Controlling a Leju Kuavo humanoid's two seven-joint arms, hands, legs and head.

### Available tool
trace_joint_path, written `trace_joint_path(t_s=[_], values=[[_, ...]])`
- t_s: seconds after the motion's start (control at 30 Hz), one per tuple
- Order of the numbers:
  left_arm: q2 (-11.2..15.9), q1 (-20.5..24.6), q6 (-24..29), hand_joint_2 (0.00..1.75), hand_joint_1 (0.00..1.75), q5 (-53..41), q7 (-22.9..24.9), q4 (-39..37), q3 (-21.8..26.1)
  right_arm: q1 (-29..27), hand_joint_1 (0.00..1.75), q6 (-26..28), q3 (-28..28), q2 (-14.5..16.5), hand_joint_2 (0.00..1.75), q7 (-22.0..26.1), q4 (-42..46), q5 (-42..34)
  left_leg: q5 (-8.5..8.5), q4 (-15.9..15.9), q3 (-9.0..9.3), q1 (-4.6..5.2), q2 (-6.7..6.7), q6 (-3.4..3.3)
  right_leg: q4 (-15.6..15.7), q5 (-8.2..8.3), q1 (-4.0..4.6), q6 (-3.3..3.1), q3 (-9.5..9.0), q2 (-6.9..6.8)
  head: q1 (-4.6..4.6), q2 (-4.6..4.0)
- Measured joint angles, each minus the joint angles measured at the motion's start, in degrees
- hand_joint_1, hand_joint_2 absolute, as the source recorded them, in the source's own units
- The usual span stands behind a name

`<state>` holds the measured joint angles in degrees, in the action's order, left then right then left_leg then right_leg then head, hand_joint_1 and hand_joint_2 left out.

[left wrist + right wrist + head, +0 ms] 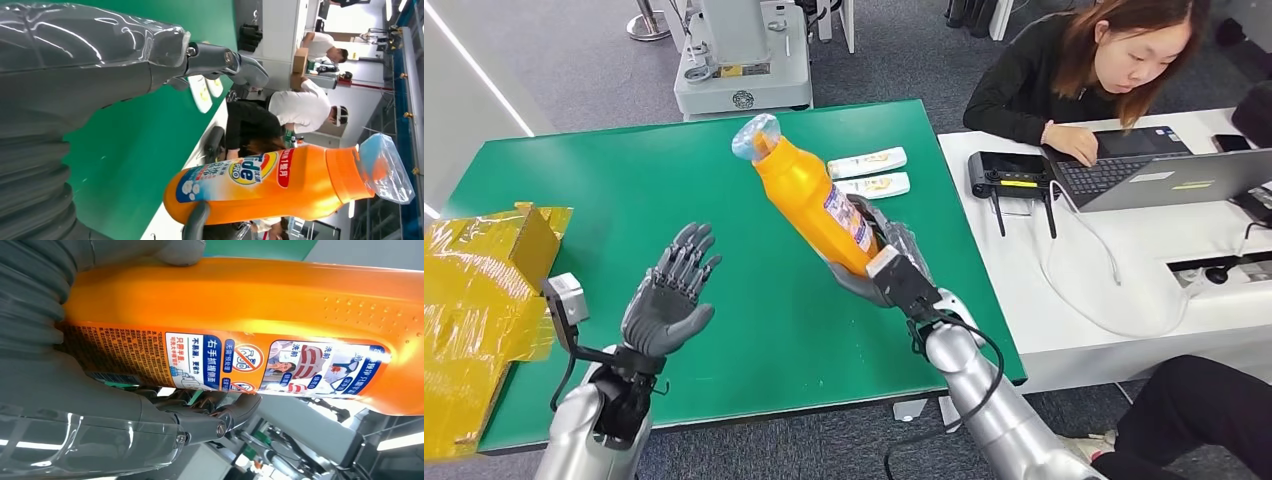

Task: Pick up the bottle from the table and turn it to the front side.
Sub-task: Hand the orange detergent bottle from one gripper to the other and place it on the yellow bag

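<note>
Half done: right hand (879,262) fingers clamped on the bottle (809,195), lifted tilted above the green surface (624,180); left hand (669,295) empty, fingers apart; turning to front remains.

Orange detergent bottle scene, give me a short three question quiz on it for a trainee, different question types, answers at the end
1. True or false: the orange bottle is lying flat on the green table.
2. Multiple choice: which hand holds the bottle? A) the left hand B) the right hand C) a person's hand
3. Fill in: the bottle's cap end is covered in clear ____.

Key
1. False: it is lifted off the table and tilted, cap end up and away from the robot.
2. B: the right hand grips its lower part, while the left hand is raised with fingers apart, holding nothing.
3. Plastic.
</note>
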<state>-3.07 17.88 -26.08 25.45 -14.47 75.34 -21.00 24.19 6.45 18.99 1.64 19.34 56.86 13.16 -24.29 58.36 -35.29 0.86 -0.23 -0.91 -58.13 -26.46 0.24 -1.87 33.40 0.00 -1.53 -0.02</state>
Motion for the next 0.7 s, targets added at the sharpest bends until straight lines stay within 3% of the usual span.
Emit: trace_joint_path(t_s=[0.4,0.53,0.7], values=[[0.7,5.8,-2.2,1.75,0.0,4.0,2.2,-4.9,0.0,5.5,1.75,0.5,1.9,1.1,1.75,0.1,-6.8,1.2,0.0,0.0,-0.23,0.0,-0.01,-0.01,0.0,0.0,-0.01,0.02,0.2,0.0,-0.01,0.0],[0.9,10.4,-5.4,1.75,0.0,10.9,5.3,-9.9,-0.1,8.4,1.75,1.2,4.1,1.7,1.75,0.2,-9.9,2.9,0.08,0.0,-0.22,0.0,-0.01,-0.02,0.0,0.06,-0.01,0.02,0.22,0.01,0.0,0.0],[-0.2,17.7,-2.8,1.75,0.0,6.8,1.4,-18.5,-1.6,11.0,1.75,1.0,6.7,3.5,1.75,-0.5,-13.0,3.4,0.14,0.0,-0.24,-0.02,-0.01,-0.01,0.0,0.12,0.0,0.01,0.25,-0.01,0.0,0.0]])
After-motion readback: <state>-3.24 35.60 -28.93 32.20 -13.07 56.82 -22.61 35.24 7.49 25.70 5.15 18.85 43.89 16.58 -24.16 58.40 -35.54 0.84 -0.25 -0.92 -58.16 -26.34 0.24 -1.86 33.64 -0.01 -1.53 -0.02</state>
